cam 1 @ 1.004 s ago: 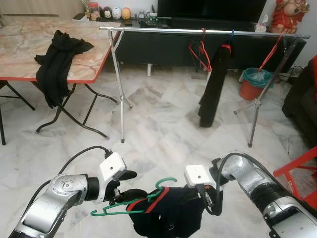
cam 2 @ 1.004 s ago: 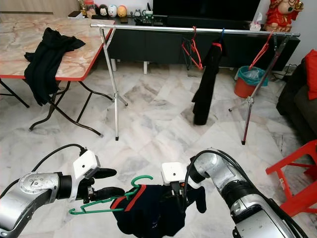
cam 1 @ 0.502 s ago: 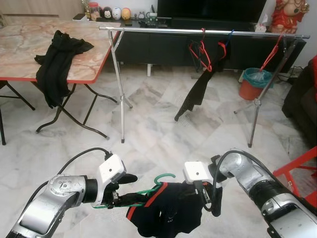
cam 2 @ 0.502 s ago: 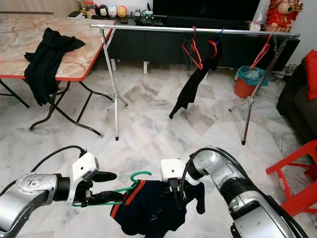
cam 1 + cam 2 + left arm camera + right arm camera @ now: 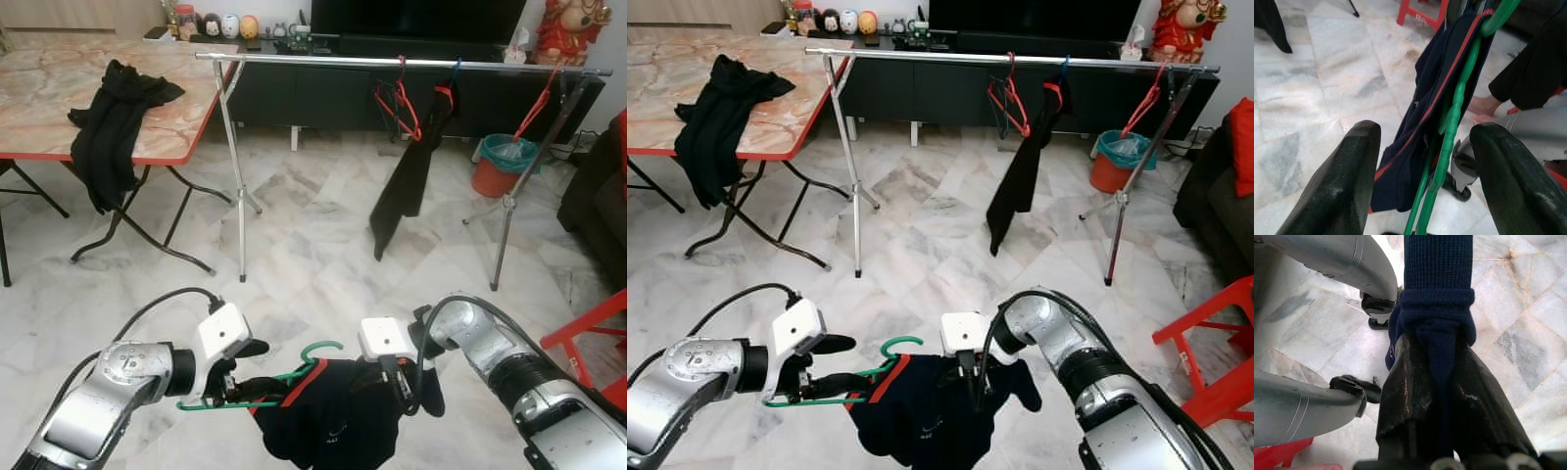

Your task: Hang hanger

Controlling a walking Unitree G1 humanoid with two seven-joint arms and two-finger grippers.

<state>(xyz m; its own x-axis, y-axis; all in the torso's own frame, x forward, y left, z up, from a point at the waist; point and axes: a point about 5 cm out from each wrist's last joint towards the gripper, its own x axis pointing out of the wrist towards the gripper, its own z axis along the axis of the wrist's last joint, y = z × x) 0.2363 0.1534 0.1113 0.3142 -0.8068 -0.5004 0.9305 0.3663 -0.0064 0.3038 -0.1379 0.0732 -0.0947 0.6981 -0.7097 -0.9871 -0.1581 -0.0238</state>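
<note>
Left wrist view, green hanger (image 5: 1452, 122) between spread left jaws, apparently untouched, right jaws pinching navy garment (image 5: 1439, 318).

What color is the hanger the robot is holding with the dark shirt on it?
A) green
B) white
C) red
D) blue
A: the hanger with the dark shirt draped on it is green; its hook curls up between the left gripper and the right gripper, and the left wrist view shows its green bar between the open fingers.
</note>
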